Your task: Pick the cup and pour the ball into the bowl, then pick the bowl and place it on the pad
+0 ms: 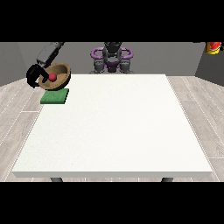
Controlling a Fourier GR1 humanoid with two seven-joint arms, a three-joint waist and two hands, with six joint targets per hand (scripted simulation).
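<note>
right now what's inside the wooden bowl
A red ball lies inside the bowl, which the hand at the view's left holds tilted above the green pad. The bowl's near wall hides part of its inside.

The single front view looks from across the white counter (113, 127), raised and well back, facing the robot (112, 57) small at its far edge.
</note>
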